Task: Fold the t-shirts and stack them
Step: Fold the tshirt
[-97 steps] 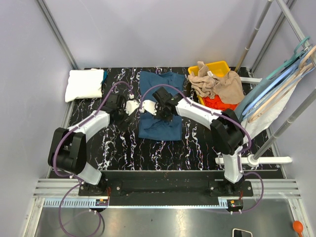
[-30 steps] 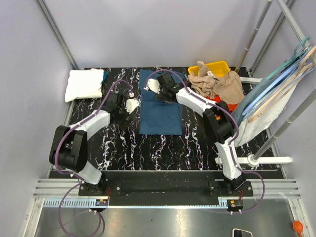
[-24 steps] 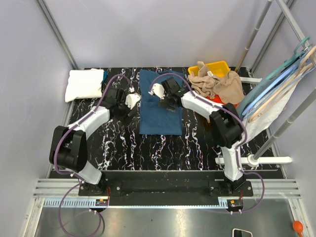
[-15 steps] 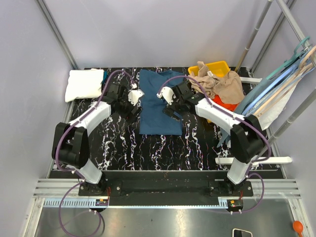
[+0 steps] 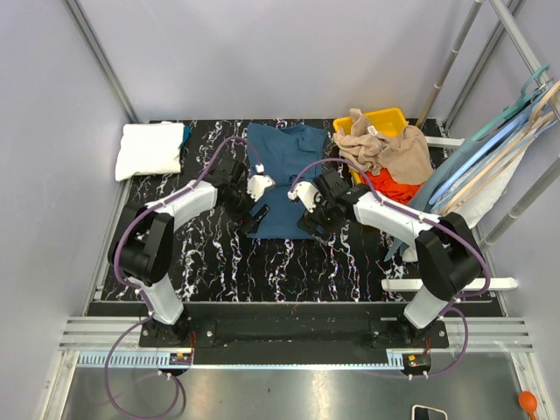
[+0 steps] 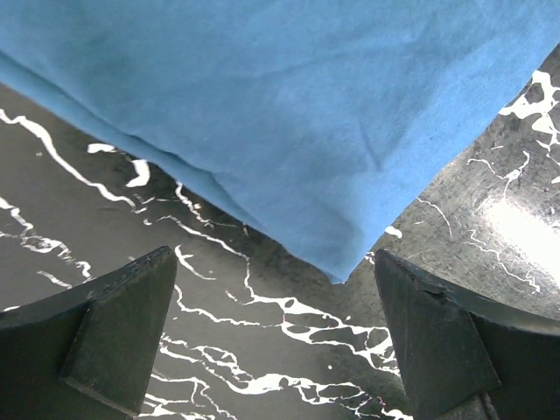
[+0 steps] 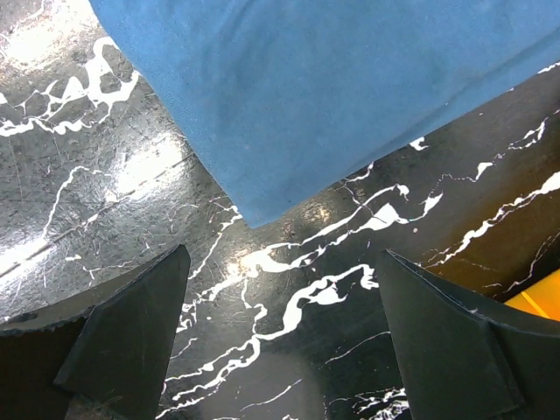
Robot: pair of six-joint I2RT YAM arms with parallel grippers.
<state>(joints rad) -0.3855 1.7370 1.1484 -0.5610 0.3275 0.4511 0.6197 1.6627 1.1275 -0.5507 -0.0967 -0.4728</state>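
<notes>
Teal-blue t-shirt point(image 5: 284, 149) lies flat mid-desk point(image 5: 210, 262), already narrowed to a long strip, so you're mid-fold. Your left fingers point(image 6: 114, 324) stand wide over its 7 o'clock hem corner and your right fingers point(image 7: 122, 324) wide over the 5 o'clock corner, neither holding cloth. Next, I'd say: drop, pinch both corners, carry the hem toward 12 o'clock. The folded white t-shirt point(image 5: 150, 150) waits at 10 o'clock.
</notes>
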